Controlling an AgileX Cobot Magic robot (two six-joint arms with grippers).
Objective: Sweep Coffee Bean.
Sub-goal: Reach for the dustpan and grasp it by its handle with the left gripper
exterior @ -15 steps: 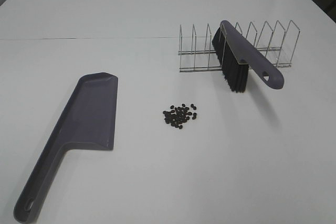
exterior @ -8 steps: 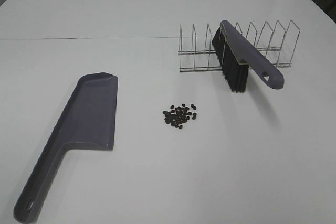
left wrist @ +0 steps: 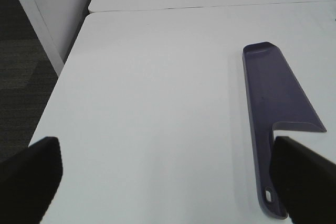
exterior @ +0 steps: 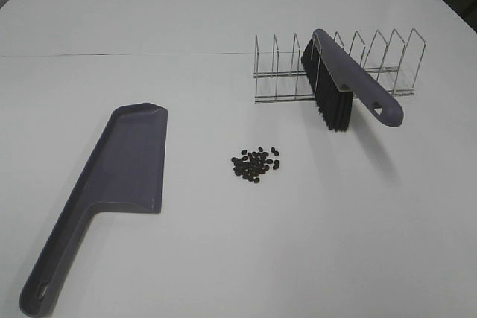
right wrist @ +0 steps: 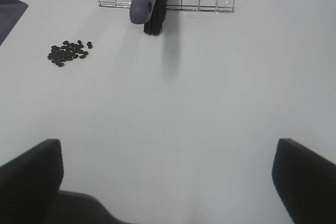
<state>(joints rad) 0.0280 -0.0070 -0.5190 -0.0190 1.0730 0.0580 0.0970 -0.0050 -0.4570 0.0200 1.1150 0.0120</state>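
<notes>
- The coffee bean pile lies on the table, loose, touching no tool
- Left of the pile the dustpan lies flat, long axis slanting handle-near; left arm nearer
- Beyond the pile, rightward, the brush leans in the wire rack, handle toward the right arm
- The left gripper and the right gripper gape wide, empty; only their tips show; the dustpan's open lip is unclear

Dustpan left on table; coffee beans centre; brush right-rear, propped in wire rack.
</notes>
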